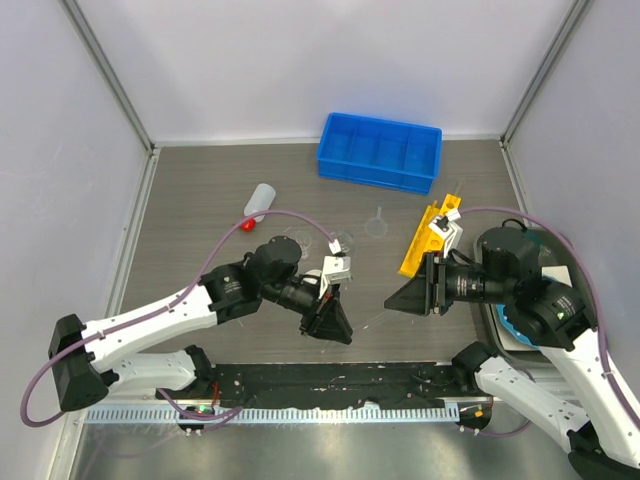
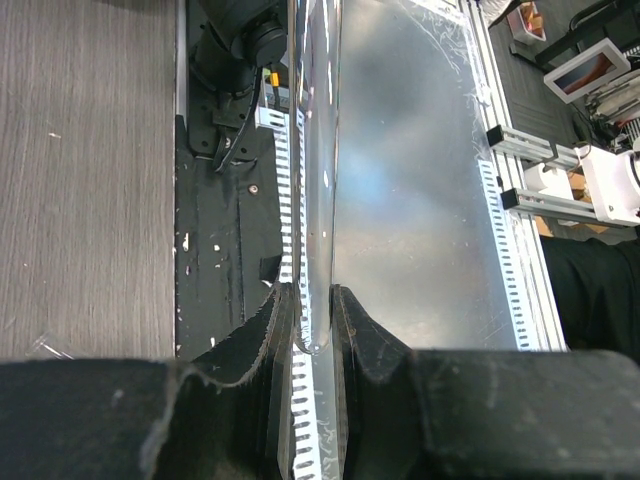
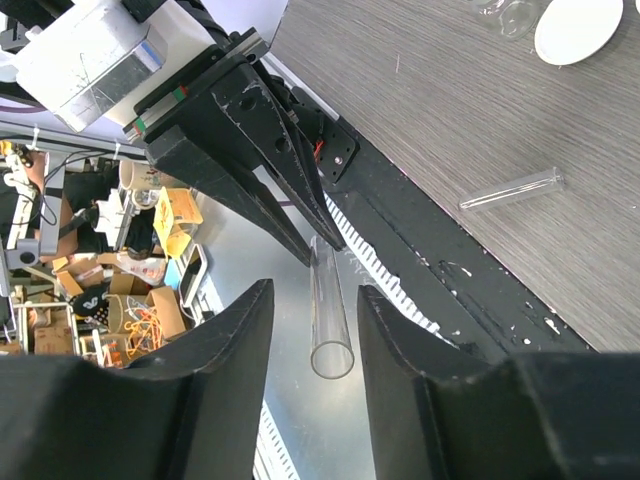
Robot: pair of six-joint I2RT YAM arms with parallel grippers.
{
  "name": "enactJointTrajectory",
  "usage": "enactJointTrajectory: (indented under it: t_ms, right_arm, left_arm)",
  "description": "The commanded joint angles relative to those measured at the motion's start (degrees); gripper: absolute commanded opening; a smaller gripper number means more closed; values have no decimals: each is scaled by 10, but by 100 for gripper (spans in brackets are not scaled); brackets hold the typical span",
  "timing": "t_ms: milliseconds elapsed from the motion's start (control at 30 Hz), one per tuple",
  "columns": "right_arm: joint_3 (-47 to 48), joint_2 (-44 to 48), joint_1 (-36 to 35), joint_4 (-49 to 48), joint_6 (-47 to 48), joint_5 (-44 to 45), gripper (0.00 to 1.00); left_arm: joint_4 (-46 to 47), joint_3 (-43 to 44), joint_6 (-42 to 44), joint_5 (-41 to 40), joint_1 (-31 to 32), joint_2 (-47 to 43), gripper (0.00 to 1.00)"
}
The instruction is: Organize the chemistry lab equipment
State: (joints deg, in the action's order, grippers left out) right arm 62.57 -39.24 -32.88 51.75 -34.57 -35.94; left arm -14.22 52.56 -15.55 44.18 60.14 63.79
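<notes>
Glass is gripped by the left end effector (image 2: 312, 300): a thin clear tube (image 2: 315, 150) is clamped between its two black fingers near the rounded closed end. The tube is held in the air over the worktop (image 1: 200, 200), between the two arms. Its open end is placed between the fingers of the right end effector (image 3: 315, 290), which are spread wider than the tube.

A second tube (image 3: 510, 190) is laid flat on the worktop. A blue divided bin (image 1: 380, 150) is set against the far edge. The squeeze bottle (image 1: 258, 203) is laid on its side, left of centre. A yellow rack (image 1: 425, 238) is seen right of a small funnel (image 1: 378, 222). A white dish (image 3: 578, 28) is seen in the right wrist view. A blue dotted plate (image 1: 510, 325) is partly hidden under the right arm.

The worktop is finished in grey-brown wood grain and enclosed by plain white walls.
</notes>
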Motion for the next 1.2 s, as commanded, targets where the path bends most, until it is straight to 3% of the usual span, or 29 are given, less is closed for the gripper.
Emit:
enactJointTrajectory:
  t_ms: [0, 133, 567, 733, 833, 900, 933, 1000, 1033, 1067, 1100, 1167]
  right_arm:
    - [2, -6, -3, -29, -6, -15, 42]
    - [3, -7, -3, -26, -6, -15, 36]
    - [3, -2, -3, -20, -2, -15, 32]
    - [1, -2, -2, -20, -2, -14, 15]
    - [4, -4, -3, -20, -1, -12, 12]
    - [5, -6, -3, -17, 3, -6, 11]
    - [5, -8, -3, -16, 4, -4, 11]
    - [8, -13, -3, -15, 9, 3, 10]
    - [9, -17, -3, -13, 13, 10, 10]
    - [13, -22, -3, -9, 16, 17, 10]
    - [18, -27, -2, -2, 25, 25, 9]
    - [36, -47, -3, 10, 37, 65, 9]
  left_arm:
    - [36, 2, 11, 26, -11, 2, 14]
    - [39, 1, 11, 30, -15, 2, 14]
    - [51, 1, 7, 45, -31, 14, 13]
    - [52, 1, 4, 44, -34, 19, 13]
    - [51, 3, 2, 42, -34, 20, 19]
    - [48, 7, -3, 40, -34, 20, 31]
    - [42, 9, -4, 34, -34, 20, 48]
    - [33, 18, -7, 23, -34, 19, 65]
    - [27, 21, -17, -12, -34, 19, 79]
    - [23, 29, -25, -35, -34, 18, 87]
    - [14, 37, -28, -62, -34, 20, 95]
    - [-26, 69, -46, -121, -34, 28, 100]
